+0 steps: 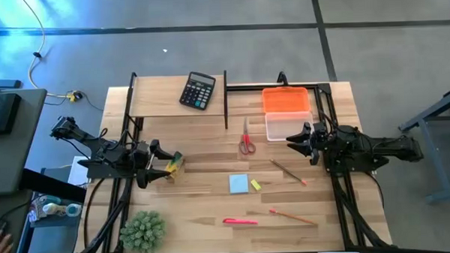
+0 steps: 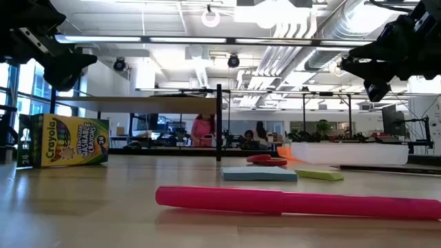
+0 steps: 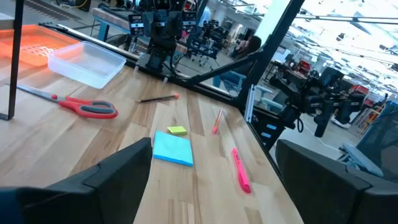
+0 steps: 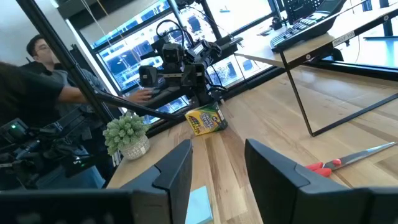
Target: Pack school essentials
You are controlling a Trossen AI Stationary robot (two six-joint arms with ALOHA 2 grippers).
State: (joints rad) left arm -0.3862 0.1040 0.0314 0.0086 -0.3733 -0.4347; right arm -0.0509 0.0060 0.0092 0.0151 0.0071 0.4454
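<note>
On the wooden table lie red-handled scissors [image 1: 246, 141], a blue note pad [image 1: 239, 184], a small yellow block [image 1: 255, 185], a pink pen [image 1: 239, 221] and two thin pencils [image 1: 287, 172] [image 1: 293, 216]. A yellow crayon box [image 1: 174, 164] stands on its long edge near the left side. My left gripper [image 1: 155, 163] hovers open just beside and above the box [image 2: 69, 141], with nothing between its fingers [image 3: 124, 171]. My right gripper [image 1: 299, 143] hangs open above the table near the clear container [image 1: 287, 126], also with nothing in it [image 4: 217, 165].
An orange lid [image 1: 286, 99] lies behind the clear container at the far right. A black calculator [image 1: 197, 91] sits on a low shelf at the far edge, whose black post [image 1: 225, 100] stands mid-table. A spiky green plant [image 1: 143, 231] stands at the near left corner. A person [image 4: 37, 68] is beyond the table's left side.
</note>
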